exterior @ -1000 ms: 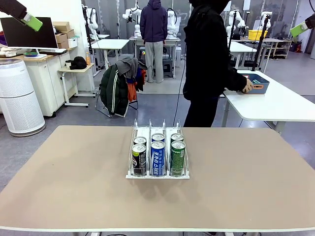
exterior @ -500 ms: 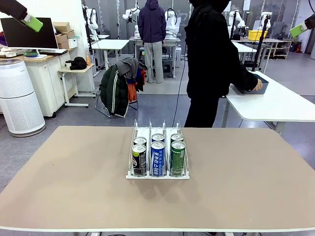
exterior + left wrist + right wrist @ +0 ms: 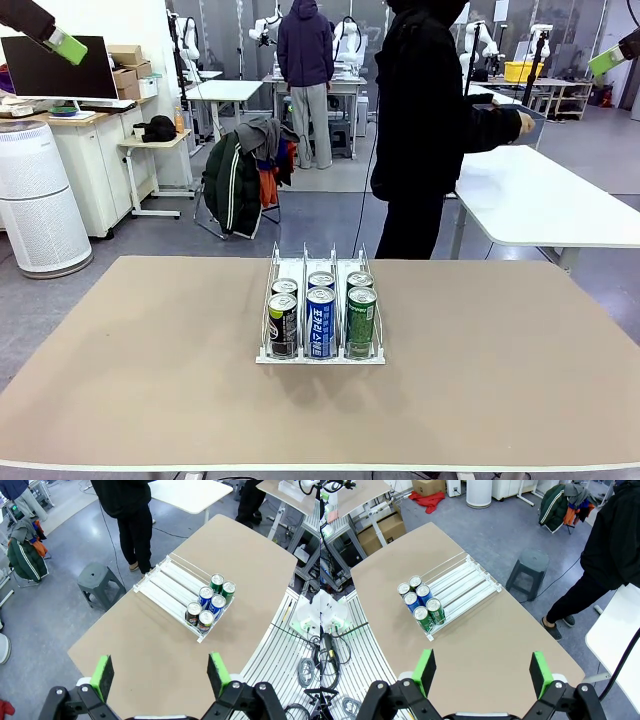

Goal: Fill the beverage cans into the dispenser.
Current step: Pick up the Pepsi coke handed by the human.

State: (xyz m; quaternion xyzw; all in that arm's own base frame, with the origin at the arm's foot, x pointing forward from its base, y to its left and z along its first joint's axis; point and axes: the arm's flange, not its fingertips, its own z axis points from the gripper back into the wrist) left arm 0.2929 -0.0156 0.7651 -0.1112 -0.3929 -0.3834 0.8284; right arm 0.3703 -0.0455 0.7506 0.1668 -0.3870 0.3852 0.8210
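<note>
The dispenser point(image 3: 320, 352) stands mid-table, a white three-lane rack with thin wire dividers. Several beverage cans point(image 3: 321, 322) stand upright in its near end, two deep per lane: black left, blue middle, green right. In the left wrist view my left gripper point(image 3: 160, 675) hangs open high above the table, with the dispenser point(image 3: 170, 582) and cans point(image 3: 210, 602) far below it. High over the other side my right gripper point(image 3: 482, 672) is open too, above the dispenser point(image 3: 462, 582) and cans point(image 3: 420, 605). One green pad point(image 3: 66, 45) shows top left in the front view, another pad point(image 3: 608, 60) top right.
A person in black point(image 3: 425, 120) stands at the table's far edge, arm held out to the right over a white side table point(image 3: 560, 205). A grey stool point(image 3: 100, 582) sits on the floor behind the table point(image 3: 150, 370). A chair with jackets point(image 3: 240, 175) is farther back.
The person's hand has risen from the white side table and lifted the blue bin off it. Both grippers and the cans have not moved.
</note>
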